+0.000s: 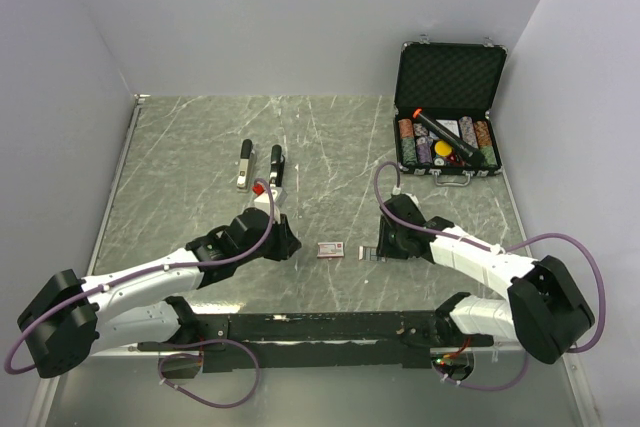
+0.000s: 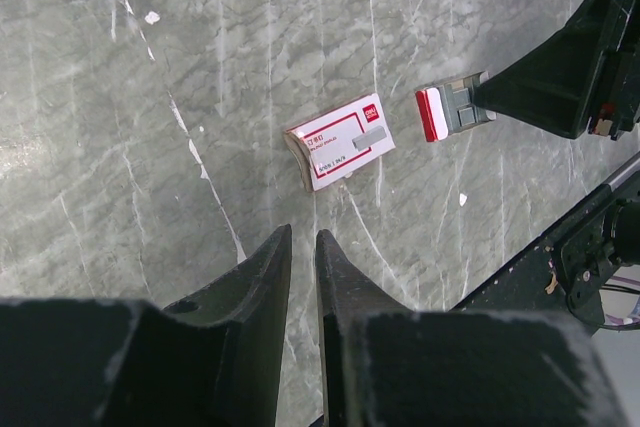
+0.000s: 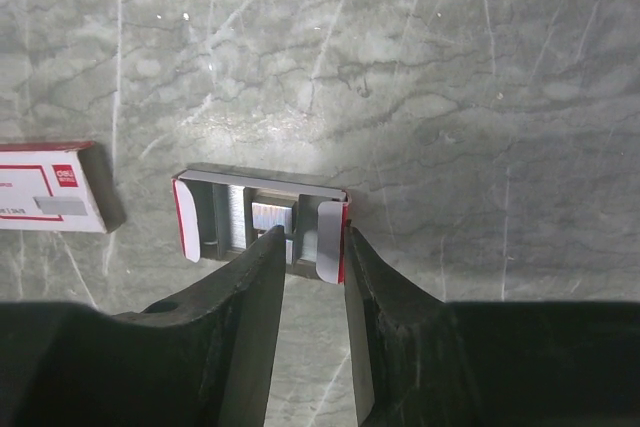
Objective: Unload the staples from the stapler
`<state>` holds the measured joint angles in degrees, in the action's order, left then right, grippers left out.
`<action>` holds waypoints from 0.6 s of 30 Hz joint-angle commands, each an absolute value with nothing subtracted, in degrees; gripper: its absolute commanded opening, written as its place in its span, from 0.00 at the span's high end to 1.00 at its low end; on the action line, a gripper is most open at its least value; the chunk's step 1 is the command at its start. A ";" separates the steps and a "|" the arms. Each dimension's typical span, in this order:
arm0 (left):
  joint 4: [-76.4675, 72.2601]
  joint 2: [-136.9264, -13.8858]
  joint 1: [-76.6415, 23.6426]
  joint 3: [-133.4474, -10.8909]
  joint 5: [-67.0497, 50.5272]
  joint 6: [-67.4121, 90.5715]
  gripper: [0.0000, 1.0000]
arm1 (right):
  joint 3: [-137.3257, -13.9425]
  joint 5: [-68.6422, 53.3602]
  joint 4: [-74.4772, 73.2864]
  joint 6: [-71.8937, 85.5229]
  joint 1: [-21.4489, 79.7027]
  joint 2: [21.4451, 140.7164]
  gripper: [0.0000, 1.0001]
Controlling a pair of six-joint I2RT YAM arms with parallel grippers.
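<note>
Top external: grey veined table, stapler lying on it, pale walls.

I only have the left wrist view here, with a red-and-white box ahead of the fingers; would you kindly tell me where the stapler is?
Observer: From above, the stapler lies on the table past the left gripper, farther from the arm bases, with nothing touching it.
Operator: Thank you. What does the small red-ended tray at my right hold?
Observer: The right wrist view shows what look like silvery staples lying in that tray.
Operator: And is that arm holding it?
Observer: The right gripper has its jaws apart, straddling one end of the tray.
</note>
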<state>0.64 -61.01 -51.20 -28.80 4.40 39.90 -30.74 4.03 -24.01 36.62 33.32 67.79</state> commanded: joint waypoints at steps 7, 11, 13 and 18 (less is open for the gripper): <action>-0.97 -60.56 -51.50 -28.30 5.01 40.34 0.78 | -32.87 5.45 -23.47 37.53 33.93 68.47 0.64; -0.88 -60.21 -51.50 -28.30 5.18 40.34 0.78 | -32.78 5.45 -23.29 37.53 33.93 68.91 0.64; -0.79 -60.21 -51.59 -28.30 5.19 40.43 0.78 | -32.78 5.36 -23.12 37.53 33.93 68.99 0.64; -0.79 -60.29 -51.50 -28.39 5.19 40.25 0.78 | -32.87 5.54 -23.12 37.44 33.93 69.43 0.65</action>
